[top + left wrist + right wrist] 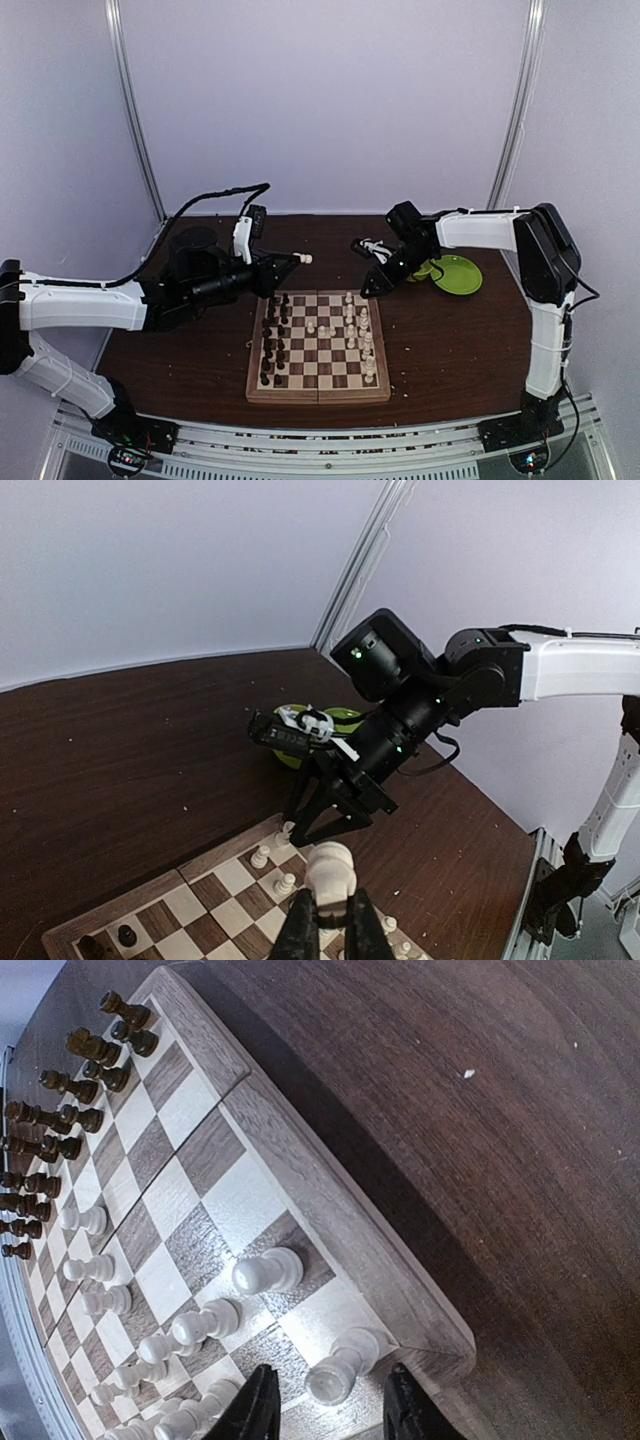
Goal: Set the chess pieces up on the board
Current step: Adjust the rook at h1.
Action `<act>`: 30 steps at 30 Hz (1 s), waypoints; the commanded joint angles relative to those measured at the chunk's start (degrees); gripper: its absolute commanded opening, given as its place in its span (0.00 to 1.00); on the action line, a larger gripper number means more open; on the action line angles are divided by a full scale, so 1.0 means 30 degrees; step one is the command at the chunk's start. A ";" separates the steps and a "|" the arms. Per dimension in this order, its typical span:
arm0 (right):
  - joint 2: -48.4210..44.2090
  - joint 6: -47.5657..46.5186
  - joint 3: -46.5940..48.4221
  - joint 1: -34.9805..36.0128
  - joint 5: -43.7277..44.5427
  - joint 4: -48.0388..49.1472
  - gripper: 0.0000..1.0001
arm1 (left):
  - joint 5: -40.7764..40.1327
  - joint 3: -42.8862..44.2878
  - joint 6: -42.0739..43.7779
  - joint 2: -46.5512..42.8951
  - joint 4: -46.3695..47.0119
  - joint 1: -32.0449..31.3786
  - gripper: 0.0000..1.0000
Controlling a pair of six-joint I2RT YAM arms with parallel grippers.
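left gripper [330, 925] pinching cream piece [330, 865], raised near far edge of board [318, 372] | board mid-table: dark pieces [275, 345] left files, cream pieces [365, 340] right | right gripper [330, 1405] low over far-right corner, fingers apart, straddling cream corner piece [340, 1370] | green plate [462, 275] far right

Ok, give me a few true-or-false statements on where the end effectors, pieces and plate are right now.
1. The left end effector grips a white piece. True.
2. The right end effector is shut on a dark piece. False: it is open, with a finger on either side of a white corner piece standing on the board.
3. In the top view, the dark pieces line the board's left side. True.
4. The plate sits left of the board. False: it lies to the right, beyond the board's far right corner.
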 commanded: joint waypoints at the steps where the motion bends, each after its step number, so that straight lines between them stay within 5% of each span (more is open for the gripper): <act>1: 0.0115 0.0269 0.0306 -0.0040 0.0072 -0.0569 0.34 | 0.0234 0.0555 -0.0006 -0.0016 0.0465 0.0127 0.00; 10: 0.0373 0.0532 0.0455 0.0018 -0.0601 -0.0493 0.23 | 0.0277 0.0336 -0.0147 0.0072 0.0728 0.0127 0.00; 30: 0.0626 0.0375 0.0759 0.0710 -0.0668 -0.0679 0.22 | 0.0488 0.0346 -0.0283 0.0348 0.0960 0.0127 0.00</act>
